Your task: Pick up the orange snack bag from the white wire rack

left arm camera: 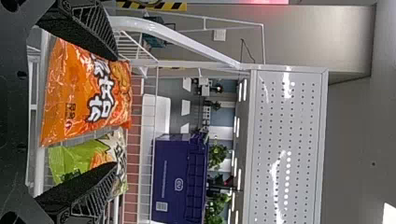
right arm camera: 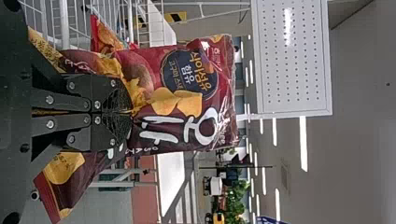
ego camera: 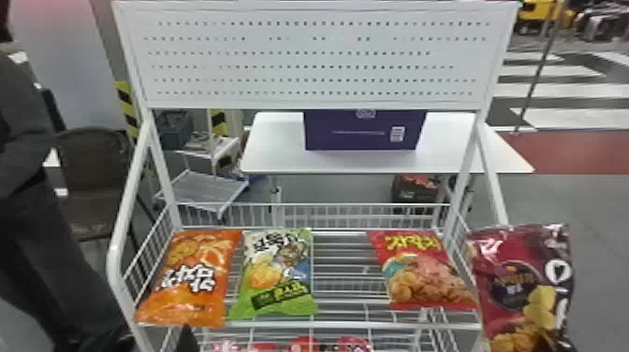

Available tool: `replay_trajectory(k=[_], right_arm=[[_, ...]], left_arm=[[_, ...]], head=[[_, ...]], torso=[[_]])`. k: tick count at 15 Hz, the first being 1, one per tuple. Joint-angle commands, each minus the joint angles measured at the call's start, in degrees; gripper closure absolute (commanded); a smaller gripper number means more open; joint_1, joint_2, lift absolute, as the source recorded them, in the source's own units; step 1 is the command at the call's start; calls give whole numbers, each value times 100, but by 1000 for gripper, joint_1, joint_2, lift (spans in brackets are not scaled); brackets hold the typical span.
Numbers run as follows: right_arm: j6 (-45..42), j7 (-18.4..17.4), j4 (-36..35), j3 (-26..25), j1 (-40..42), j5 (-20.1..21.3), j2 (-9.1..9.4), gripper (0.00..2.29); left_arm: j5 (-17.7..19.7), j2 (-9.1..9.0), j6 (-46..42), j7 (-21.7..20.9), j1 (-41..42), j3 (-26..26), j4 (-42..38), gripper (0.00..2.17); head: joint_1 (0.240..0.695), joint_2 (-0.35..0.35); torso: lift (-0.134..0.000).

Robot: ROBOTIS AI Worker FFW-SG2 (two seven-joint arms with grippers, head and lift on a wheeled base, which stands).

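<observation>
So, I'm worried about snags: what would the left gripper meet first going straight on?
Likely the orange snack bag, framed between the left gripper's open fingers, though depth leaves the rack's front rail possible.

The left gripper (ego camera: 187,341) has matte black, tapering fingers (left arm camera: 95,32) with slanted, lattice-like ribs; behind them sits a black plate (left arm camera: 13,112) with small round holes. Silvery round screws (right arm camera: 97,104) stud the right gripper's (right arm camera: 130,112) black links.

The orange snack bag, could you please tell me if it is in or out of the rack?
In: the orange snack bag lies in the white wire rack, beside the green bag.
</observation>
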Motion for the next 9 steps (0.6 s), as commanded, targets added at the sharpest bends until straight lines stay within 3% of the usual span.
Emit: replay_trajectory(k=[1, 9], right_arm=[[4, 0, -1, -5, 3, -9, 3, 2105], [21, 0, -1, -31, -33, -70, -14, 2105]], left_arm=[[3, 0, 0, 0, 5, 0, -11, 90], [3, 9, 0, 0, 23, 0, -20, 90]], head=[[499, 0], [499, 0]], torso=[[0], [0]])
